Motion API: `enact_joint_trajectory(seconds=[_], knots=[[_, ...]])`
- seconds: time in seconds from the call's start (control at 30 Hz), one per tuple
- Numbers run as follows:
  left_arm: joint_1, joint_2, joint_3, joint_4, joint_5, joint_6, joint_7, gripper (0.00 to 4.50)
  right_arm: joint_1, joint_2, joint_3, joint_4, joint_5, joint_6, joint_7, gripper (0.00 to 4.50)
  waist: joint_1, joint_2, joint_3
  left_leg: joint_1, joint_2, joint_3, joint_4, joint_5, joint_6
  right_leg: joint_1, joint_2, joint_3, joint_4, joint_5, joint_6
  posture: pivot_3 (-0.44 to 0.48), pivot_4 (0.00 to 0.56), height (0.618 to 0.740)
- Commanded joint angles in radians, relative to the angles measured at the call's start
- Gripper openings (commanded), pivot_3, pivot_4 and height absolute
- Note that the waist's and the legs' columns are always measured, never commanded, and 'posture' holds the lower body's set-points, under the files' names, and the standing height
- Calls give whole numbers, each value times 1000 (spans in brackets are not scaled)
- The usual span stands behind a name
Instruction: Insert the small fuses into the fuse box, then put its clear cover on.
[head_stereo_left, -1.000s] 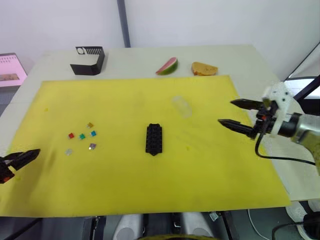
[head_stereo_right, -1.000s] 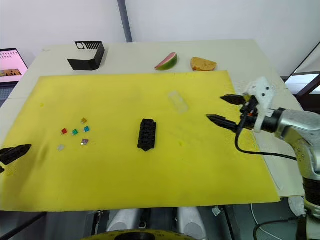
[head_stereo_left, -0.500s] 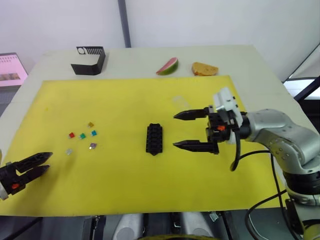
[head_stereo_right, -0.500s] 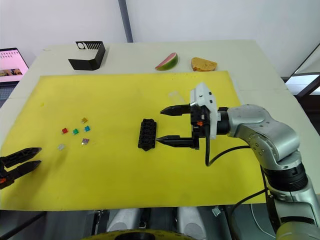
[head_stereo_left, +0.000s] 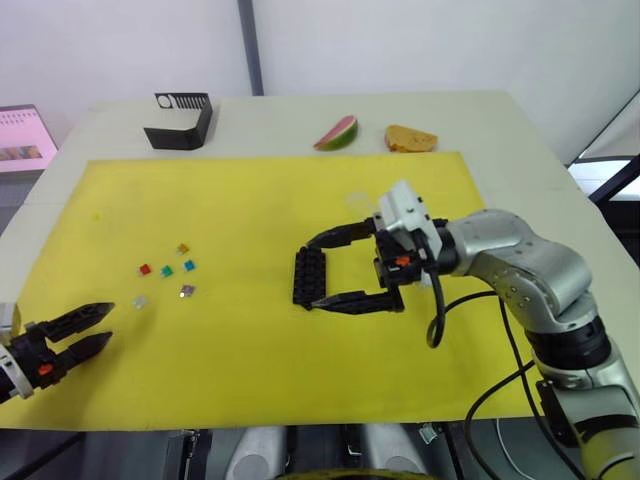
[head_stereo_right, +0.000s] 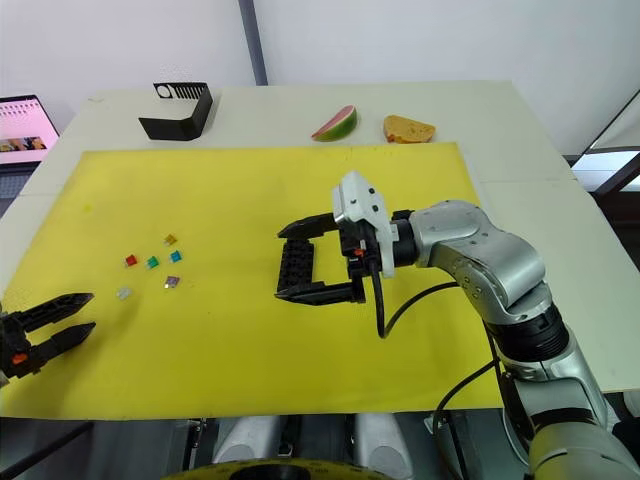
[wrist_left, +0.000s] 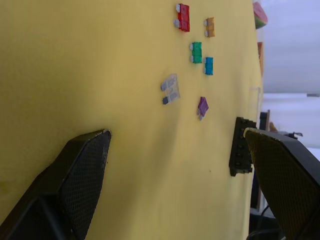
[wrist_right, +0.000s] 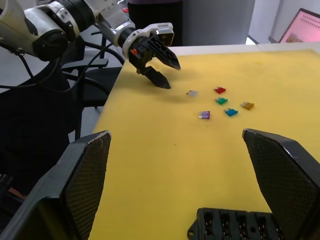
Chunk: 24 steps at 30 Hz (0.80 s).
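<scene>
Both claws (left, right) gape over yellow mat.

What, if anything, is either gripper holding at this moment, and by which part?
Nothing is held. The right gripper is open, its fingers hovering well above the fuse box; the left gripper is open over bare mat.

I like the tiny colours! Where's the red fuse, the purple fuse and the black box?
red fuse (wrist_left: 183, 17), left wrist view, its body.
purple fuse (wrist_left: 202, 106), left wrist view, its middle.
fuse box (head_stereo_left: 307, 276), left eye view, slotted top.
</scene>
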<state>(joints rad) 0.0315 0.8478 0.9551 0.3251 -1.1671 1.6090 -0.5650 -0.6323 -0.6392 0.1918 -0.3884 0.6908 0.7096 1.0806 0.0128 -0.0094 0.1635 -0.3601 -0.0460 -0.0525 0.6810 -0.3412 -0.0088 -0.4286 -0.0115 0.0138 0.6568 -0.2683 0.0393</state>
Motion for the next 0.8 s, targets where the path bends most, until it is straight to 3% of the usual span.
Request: enact_joint_trajectory(seconds=[0.03,0.13,0.5,0.8], knots=[[-20,-14,-21,-2,18,-8,21,4479,-9,11,-12,-15,0,-15,2,4453,0,0,0,0,0,0,0,0,0,0,0,0,0,0,0,0,150,740],[-4,-27,-63,-73,31,-47,-11,4479,-7,18,-13,-8,-8,-15,-8,4453,1,1,0,1,0,0,0,0,-1,0,0,0,1,0,0,0,150,740],[-108,-25,-27,12,23,-3,-10,4479,5,24,-24,0,-21,-15,-14,4453,2,2,-1,0,0,0,0,1,-1,1,-1,-2,1,0,0,0,150,740],[-99,-43,-40,23,47,-3,-22,4479,2,24,-16,9,-47,-28,-2,4453,-2,1,-1,0,0,0,0,1,-1,0,-1,-2,1,0,0,0,150,740]])
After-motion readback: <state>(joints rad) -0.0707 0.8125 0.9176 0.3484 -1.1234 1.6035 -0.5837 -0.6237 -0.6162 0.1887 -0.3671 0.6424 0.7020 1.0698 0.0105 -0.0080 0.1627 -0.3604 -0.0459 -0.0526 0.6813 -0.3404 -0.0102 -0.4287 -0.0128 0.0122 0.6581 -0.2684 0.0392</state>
